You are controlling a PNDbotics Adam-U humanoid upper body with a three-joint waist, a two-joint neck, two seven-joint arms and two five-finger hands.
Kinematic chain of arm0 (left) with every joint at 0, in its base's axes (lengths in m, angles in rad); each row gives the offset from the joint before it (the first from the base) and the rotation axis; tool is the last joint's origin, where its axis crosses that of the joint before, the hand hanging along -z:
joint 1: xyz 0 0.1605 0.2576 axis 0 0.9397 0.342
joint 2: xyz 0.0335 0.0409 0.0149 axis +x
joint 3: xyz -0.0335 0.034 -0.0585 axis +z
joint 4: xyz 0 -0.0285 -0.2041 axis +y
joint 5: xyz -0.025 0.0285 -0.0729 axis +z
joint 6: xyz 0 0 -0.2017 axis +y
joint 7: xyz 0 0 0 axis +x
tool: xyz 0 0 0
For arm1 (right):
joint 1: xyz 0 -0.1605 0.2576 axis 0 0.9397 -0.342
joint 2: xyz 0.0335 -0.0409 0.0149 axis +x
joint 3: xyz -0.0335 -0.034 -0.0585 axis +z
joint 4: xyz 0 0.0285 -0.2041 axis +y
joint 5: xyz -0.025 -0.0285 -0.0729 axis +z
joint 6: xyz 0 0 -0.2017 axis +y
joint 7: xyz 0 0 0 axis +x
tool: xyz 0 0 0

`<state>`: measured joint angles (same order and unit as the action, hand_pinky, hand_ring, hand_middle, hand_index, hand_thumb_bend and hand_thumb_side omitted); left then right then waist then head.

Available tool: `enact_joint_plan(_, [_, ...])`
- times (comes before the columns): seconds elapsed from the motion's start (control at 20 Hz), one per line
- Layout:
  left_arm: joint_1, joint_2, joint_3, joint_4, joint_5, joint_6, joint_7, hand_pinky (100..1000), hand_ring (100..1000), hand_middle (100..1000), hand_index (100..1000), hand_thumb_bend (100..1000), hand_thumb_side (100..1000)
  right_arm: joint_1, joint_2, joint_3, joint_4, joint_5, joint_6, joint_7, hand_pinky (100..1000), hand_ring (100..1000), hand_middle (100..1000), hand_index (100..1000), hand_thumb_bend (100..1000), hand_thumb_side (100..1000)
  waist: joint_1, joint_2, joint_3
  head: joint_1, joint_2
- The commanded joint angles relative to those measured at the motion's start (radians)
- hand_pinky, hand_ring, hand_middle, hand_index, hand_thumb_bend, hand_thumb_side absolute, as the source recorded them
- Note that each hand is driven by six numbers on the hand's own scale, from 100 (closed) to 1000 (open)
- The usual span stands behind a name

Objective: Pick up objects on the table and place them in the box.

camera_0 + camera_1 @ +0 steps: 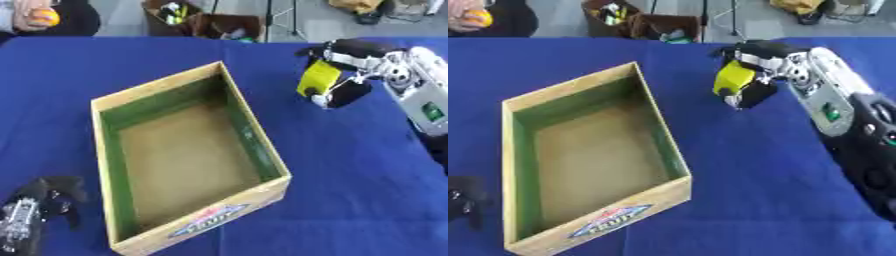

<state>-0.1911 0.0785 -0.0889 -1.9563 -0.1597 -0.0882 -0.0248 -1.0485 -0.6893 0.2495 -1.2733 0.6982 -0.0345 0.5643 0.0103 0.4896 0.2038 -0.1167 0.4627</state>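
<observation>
My right hand, upper right of the frame, has its fingers curled round a yellow object, held above the blue table. Released here, it would miss the box at centre. My left hand rests open, lower left.

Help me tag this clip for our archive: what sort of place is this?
Probably a lab or workshop, not a home: a table under a blue cloth, cardboard boxes of odds and ends and a stand's legs on the bare floor behind.
</observation>
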Motion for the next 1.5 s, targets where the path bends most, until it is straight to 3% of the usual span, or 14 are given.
enact_joint_plan(0.05, [-0.002,0.009,-0.002,-0.012,0.000,0.001,0.000,264,511,467,643,100,1000,-0.029,-0.020,-0.001,-0.035,-0.012,0.008,-0.011,476,456,689,988,100,199,-0.002,-0.036,-0.001,0.001,-0.008])
enact_joint_plan(0.75, [-0.007,0.018,-0.002,-0.006,0.020,0.011,0.002,265,509,466,642,100,1000,-0.061,-0.016,0.037,-0.128,-0.037,0.029,-0.001,430,432,634,956,100,198,-0.024,-0.085,0.005,0.002,0.008])
enact_joint_plan(1.05, [-0.009,0.023,-0.001,-0.005,0.033,0.016,0.004,266,509,466,642,100,997,-0.094,0.020,0.068,-0.199,-0.054,0.035,0.034,428,429,629,964,100,199,-0.031,-0.112,0.007,-0.001,0.025])
enact_joint_plan(1.1, [-0.009,0.024,-0.001,-0.005,0.036,0.016,0.004,266,509,466,642,100,1000,-0.100,0.030,0.072,-0.212,-0.061,0.036,0.042,426,425,625,963,100,317,-0.032,-0.117,0.008,-0.002,0.027])
enact_joint_plan(1.15, [-0.008,0.024,-0.001,-0.005,0.038,0.017,0.004,266,509,466,642,100,996,-0.106,0.040,0.076,-0.223,-0.068,0.037,0.049,426,425,625,962,100,200,-0.032,-0.121,0.008,-0.002,0.030])
enact_joint_plan(1.5, [-0.010,0.026,0.000,-0.003,0.051,0.022,0.006,267,508,467,642,100,994,-0.140,0.120,0.109,-0.272,-0.100,0.056,0.100,416,413,615,958,100,201,-0.036,-0.144,0.013,-0.010,0.038])
